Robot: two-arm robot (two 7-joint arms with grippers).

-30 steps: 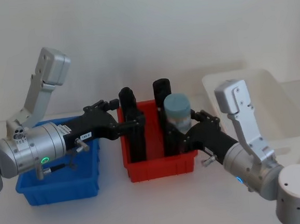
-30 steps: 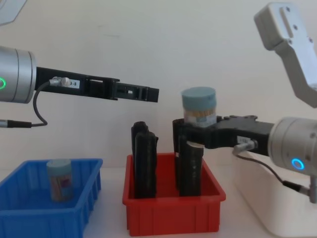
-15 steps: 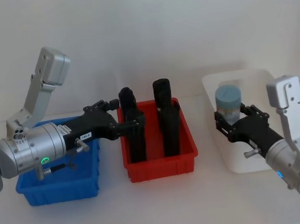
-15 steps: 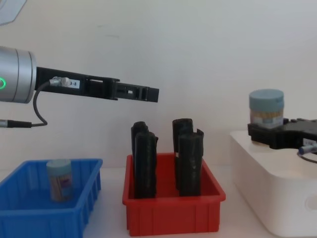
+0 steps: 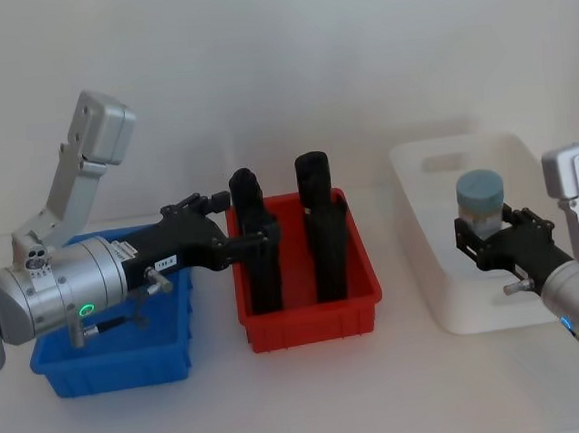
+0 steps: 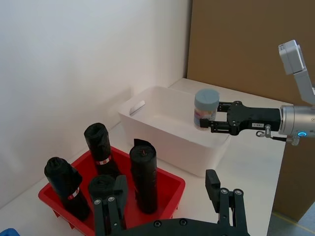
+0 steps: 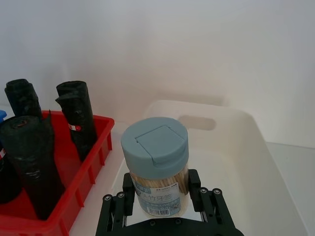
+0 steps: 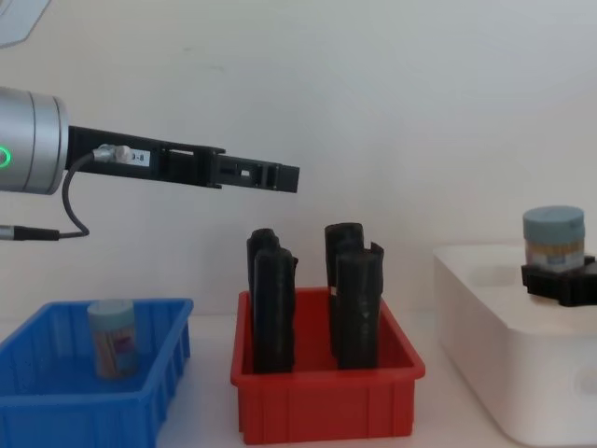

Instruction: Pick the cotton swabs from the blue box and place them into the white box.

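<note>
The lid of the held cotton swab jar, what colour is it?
Pale teal-blue lid, clearest in the right wrist view.

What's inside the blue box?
One cotton swab jar stands upright inside the blue box. In the head view the left arm hides part of the floor, so anything more there stays unseen.

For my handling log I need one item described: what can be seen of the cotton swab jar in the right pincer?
The cotton swab jar is a small clear cylinder with a pale grey-blue flip lid and a light barcoded label; tan sticks show inside. It stands upright, its lower part clamped by the right pincer, held over the open white box, apparently not touching it.
</note>
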